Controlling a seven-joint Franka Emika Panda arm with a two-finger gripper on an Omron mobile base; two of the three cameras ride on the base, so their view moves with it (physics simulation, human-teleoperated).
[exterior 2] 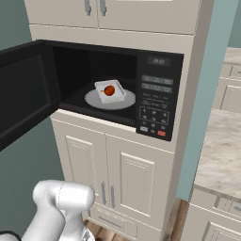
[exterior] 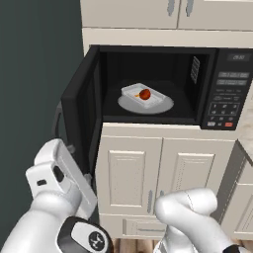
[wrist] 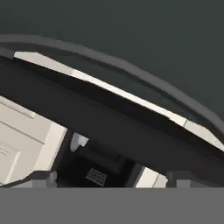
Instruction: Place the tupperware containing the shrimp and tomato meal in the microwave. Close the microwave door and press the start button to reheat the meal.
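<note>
In the left base view the tupperware (exterior: 144, 95) with the shrimp and tomato meal (exterior: 144, 94) rests on the turntable (exterior: 163, 105) inside the microwave (exterior: 163, 86), the microwave door (exterior: 81, 106) swung wide. The right base view shows the same tray (exterior 2: 110, 91) inside. In the hand view the gripper (wrist: 111, 178), spread wide and empty, faces the door's edge (wrist: 109, 127) and curved handle (wrist: 131, 70).

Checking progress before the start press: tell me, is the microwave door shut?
No, the microwave door stands swung wide open, leaving the tupperware visible on the turntable inside.
</note>
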